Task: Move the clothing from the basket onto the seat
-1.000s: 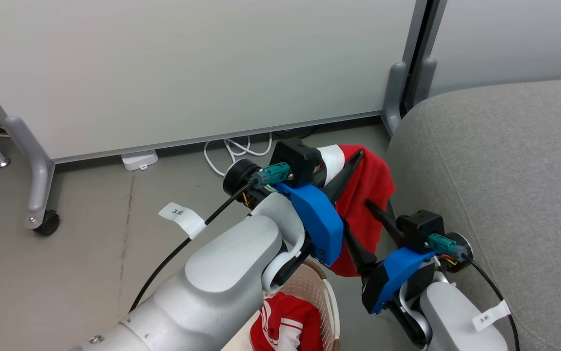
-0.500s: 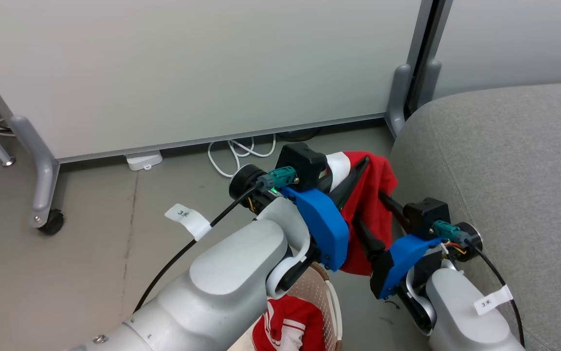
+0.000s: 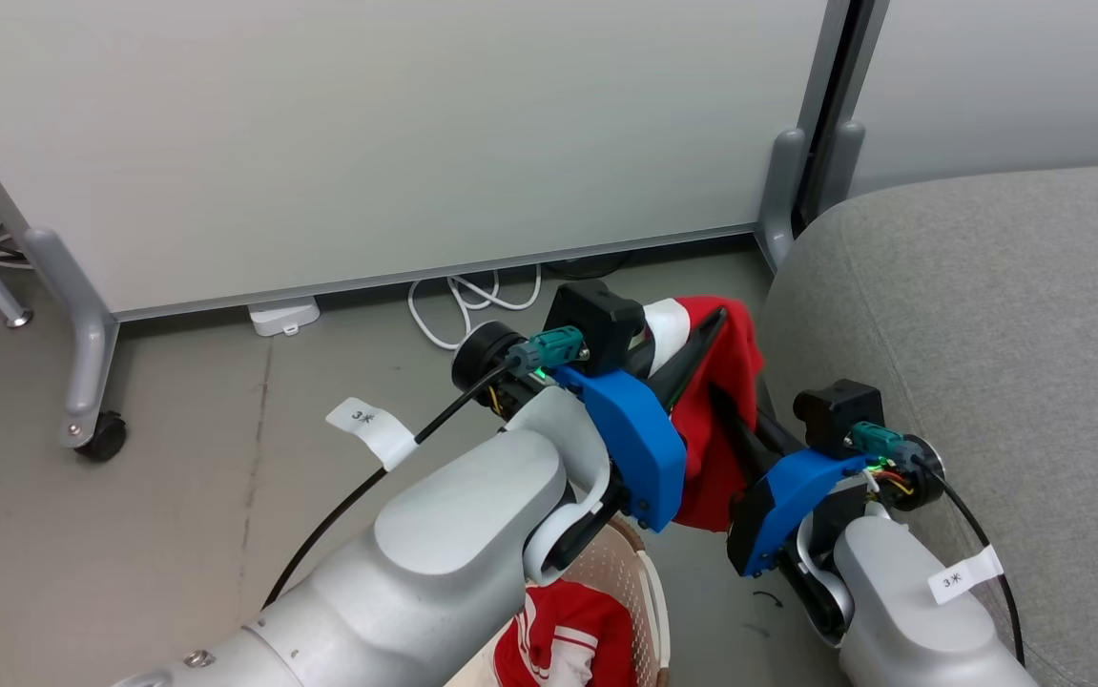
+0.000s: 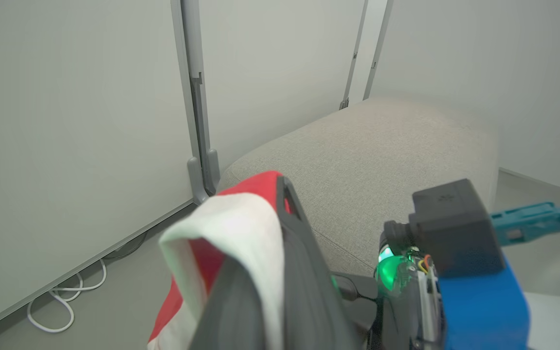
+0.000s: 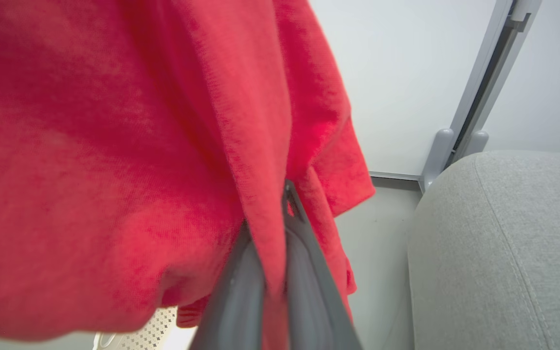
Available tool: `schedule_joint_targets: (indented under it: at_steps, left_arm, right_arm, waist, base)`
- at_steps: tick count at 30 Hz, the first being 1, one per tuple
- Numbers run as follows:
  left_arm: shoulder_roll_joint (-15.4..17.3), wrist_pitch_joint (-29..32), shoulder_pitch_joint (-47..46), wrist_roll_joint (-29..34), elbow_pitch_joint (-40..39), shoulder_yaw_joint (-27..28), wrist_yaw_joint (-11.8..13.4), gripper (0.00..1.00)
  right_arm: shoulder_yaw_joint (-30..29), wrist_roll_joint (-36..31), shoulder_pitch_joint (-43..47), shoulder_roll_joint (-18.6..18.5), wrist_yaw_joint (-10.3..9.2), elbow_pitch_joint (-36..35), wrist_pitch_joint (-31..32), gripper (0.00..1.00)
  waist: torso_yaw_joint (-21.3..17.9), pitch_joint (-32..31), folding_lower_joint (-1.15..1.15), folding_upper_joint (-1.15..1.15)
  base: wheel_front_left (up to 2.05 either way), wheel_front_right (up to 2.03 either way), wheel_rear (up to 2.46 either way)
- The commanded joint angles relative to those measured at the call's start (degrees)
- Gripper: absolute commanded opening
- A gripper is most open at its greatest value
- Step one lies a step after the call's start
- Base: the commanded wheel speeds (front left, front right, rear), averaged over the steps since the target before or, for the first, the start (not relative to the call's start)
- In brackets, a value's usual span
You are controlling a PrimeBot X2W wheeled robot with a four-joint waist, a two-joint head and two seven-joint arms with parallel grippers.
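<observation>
Beside the rounded grey fabric seat (image 3: 987, 315), left gripper (image 3: 713, 326) and right gripper (image 3: 722, 399) each pinch soft red clothing (image 3: 746, 349).

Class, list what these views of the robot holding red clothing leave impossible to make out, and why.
- Basket: head view, mostly hidden behind the left forearm and cut by the bottom edge.
- Garment in the basket: head view, print hidden, cut by the bottom edge and the forearm.
- Held garment: right wrist view, too close, its outline runs off the frame.
</observation>
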Motion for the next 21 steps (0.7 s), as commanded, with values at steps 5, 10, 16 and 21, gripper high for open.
schedule_joint_targets:
  at_steps: [5,10,16,21]
  left_arm:
    - [0.05,-0.88,-1.07,-0.54,0.96,-0.47,0.34,0.54]
    - [0.06,-1.65,-0.13,-0.85,1.94,-0.83,0.56,1.00]
    - [0.71,-3.78,2.73,-1.07,2.92,-1.05,0.35,1.00]
    - [2.80,-6.62,6.01,-0.35,2.78,-0.36,0.39,1.00]
  right_arm:
    - [0.81,1.41,-1.30,-0.16,0.03,0.87,-1.04,0.00]
    - [0.52,2.15,-1.74,-0.16,0.03,1.24,-1.57,0.00]
    - [-1.86,2.14,-2.48,-0.16,0.03,0.96,-2.21,0.00]
    - [-4.22,1.27,-2.98,-0.16,0.03,-0.48,-2.41,0.00]
  waist:
    - [-0.33,-0.16,0.00,0.00]
    - [-0.36,-0.29,0.00,0.00]
    - [-0.13,-0.24,0.00,0.00]
    - [0.02,0.13,0.00,0.00]
  base:
    - [0.00,0.00,0.00]
    - [0.00,0.00,0.00]
    - [0.00,0.00,0.00]
    - [0.00,0.00,0.00]
